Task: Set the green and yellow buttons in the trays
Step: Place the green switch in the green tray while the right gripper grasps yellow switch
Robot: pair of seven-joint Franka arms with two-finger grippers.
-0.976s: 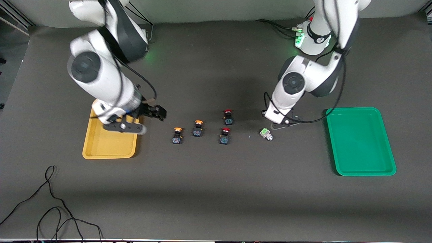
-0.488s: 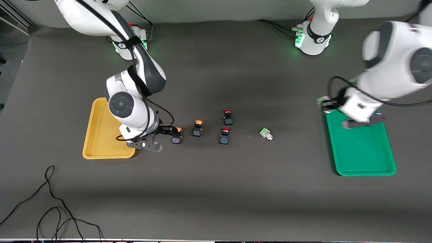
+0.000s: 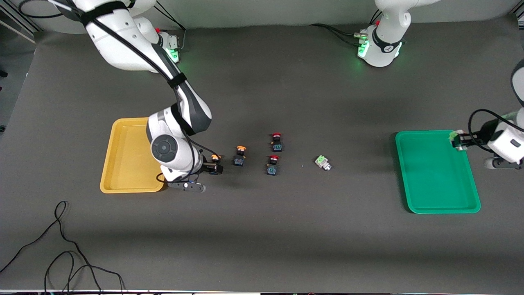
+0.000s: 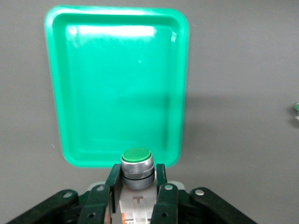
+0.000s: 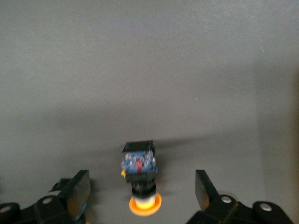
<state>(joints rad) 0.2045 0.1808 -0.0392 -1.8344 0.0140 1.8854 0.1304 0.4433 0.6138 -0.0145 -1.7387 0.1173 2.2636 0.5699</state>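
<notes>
Yellow-capped button [image 5: 140, 179] is seen in the right wrist view between the spread fingers of the right gripper [image 3: 213, 166], with clear gaps at both sides; no contact is shown. Its long axis, from cap to blue-black body, runs along the gripper's approach line, so the closing stroke is judged to fall across the narrow body. This button lies on the table just beside the yellow tray [image 3: 123, 180], and the second yellow-capped button [image 3: 240, 157] lies near it toward the left arm's end.

One green-capped button [image 4: 137, 165] is clamped in the left gripper [image 4: 137, 186], cap outward, and is held over the edge of the green tray [image 3: 425, 200]. The other green-capped button [image 3: 322, 162] lies on its side between the red-capped switches [image 3: 273, 164] and the green tray. Both trays are seen without buttons.
</notes>
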